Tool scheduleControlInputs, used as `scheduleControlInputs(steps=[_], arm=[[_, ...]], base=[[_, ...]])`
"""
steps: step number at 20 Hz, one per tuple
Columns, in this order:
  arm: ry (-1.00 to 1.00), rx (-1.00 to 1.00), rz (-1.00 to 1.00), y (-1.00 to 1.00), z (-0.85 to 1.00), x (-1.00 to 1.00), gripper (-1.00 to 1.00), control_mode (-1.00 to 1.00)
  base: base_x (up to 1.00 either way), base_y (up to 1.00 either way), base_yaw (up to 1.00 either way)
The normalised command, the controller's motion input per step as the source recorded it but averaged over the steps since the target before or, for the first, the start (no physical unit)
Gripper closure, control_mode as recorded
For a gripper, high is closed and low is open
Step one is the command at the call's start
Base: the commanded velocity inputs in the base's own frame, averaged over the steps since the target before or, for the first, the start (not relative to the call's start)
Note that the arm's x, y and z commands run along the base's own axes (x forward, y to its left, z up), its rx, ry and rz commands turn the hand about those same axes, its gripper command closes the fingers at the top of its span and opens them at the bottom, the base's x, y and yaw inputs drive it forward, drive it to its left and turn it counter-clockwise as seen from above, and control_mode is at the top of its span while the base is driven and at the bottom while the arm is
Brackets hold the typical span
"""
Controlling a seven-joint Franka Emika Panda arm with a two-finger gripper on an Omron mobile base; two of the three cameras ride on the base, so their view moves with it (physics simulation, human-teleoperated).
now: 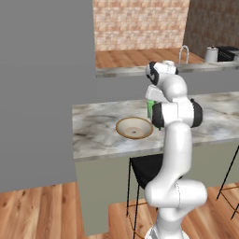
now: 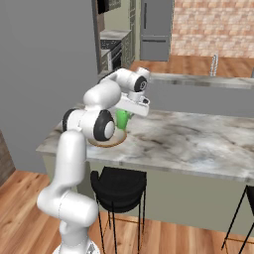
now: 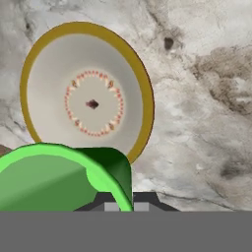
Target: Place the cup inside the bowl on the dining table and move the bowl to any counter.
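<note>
The wide beige bowl [image 1: 134, 127] with a brown rim rests on the marble dining table [image 1: 93, 126] near its left end. My gripper [image 1: 152, 103] hangs just right of the bowl, shut on the wall of the green cup [image 1: 150, 110], which is off the tabletop. In the right base view the cup [image 2: 121, 119] hangs under the hand [image 2: 132, 106], above the far edge of the bowl [image 2: 113, 144]. The hand view looks down past the cup [image 3: 49, 177], pinched at its rim by the gripper [image 3: 125, 203], onto the bowl [image 3: 88, 98], which has nothing in it.
A black stool [image 1: 147, 170] stands under the table's near edge, and another stool [image 1: 231, 179] stands to the right. Behind the table runs a counter [image 1: 126, 71] with a faucet [image 1: 184, 53] and a kettle [image 1: 212, 54]. A grey wall [image 1: 42, 93] closes the left side.
</note>
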Motion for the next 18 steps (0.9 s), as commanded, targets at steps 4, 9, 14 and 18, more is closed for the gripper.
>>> scheduleControlInputs(steps=[4,9,14,18], arm=[[0.0,0.0,-0.02,0.35,0.0,0.33,1.0,-1.0],[0.0,0.0,-0.03,0.39,-0.01,0.38,1.0,-1.0],[0.0,0.0,-0.04,0.41,-0.11,0.3,1.0,-1.0],[0.0,0.0,-0.02,0.35,-0.06,0.08,1.0,-1.0]], base=[[0.0,0.0,0.0],[0.0,0.0,0.0],[0.0,0.0,0.0],[0.0,0.0,0.0]])
